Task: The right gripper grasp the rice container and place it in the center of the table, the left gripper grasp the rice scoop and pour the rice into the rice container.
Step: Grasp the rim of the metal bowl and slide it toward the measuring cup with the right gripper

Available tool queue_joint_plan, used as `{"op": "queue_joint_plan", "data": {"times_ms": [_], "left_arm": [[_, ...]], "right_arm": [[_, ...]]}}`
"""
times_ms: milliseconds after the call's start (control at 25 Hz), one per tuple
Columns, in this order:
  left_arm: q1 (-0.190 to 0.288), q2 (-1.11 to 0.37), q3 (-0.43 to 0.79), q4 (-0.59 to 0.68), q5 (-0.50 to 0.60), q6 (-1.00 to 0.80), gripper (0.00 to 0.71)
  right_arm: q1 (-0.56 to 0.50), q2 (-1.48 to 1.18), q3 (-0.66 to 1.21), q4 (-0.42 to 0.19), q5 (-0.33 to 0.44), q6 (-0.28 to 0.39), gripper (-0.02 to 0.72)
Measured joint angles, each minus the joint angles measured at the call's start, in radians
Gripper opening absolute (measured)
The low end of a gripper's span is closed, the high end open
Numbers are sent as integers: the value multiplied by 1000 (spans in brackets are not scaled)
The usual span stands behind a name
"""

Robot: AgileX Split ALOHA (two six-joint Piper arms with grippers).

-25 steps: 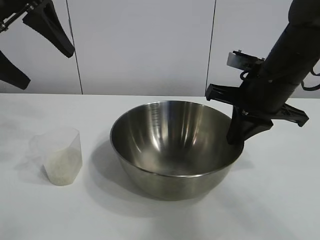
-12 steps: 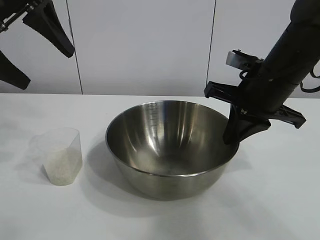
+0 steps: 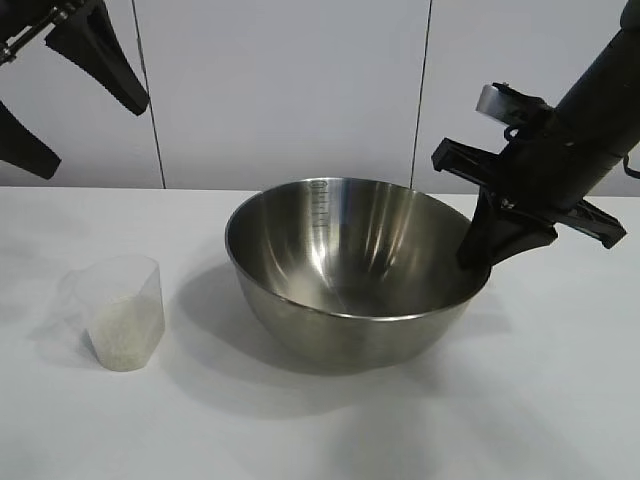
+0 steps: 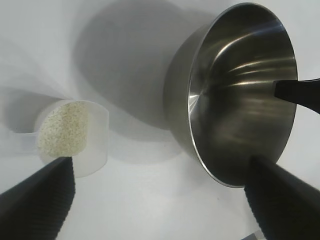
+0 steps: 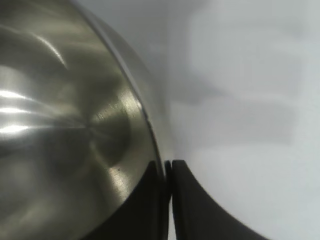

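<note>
The rice container (image 3: 350, 270), a wide shiny steel bowl, is near the table's middle, tilted and raised a little off the table, its right side lower. My right gripper (image 3: 470, 262) is shut on the bowl's right rim, one finger inside and one outside; in the right wrist view the gripper (image 5: 167, 165) pinches the container (image 5: 65, 115) wall. The rice scoop (image 3: 122, 310), a frosted plastic cup part filled with rice (image 3: 125, 338), stands to the bowl's left. My left gripper (image 3: 95, 138) hangs open high at the far left; in its wrist view the gripper (image 4: 159, 165) is above the scoop (image 4: 95, 145), rice (image 4: 64, 127) and container (image 4: 240, 95).
The white table (image 3: 520, 400) has bare room in front of and to the right of the bowl. A pale panelled wall (image 3: 290, 90) stands behind the table's far edge.
The right gripper has carried the bowl slightly left, then up and back to the right, so the bowl now sits higher and tilted. The scoop and the left arm have not moved.
</note>
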Motion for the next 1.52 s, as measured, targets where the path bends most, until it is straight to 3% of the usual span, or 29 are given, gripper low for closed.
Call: {"op": "queue_joint_plan", "data": {"times_ms": [280,600,1400,1520], "left_arm": [[0,0,0,0,0,0,664],[0,0,0,0,0,0,664],[0,0,0,0,-3,0,664],[0,0,0,0,-3,0,664]], "right_arm": [[92,0,0,-89,-51,56,12],[98,0,0,-200,-76,142,12],[142,50,-1,-190,-106,174,13],[142,50,-12,-191,-99,174,104]]}}
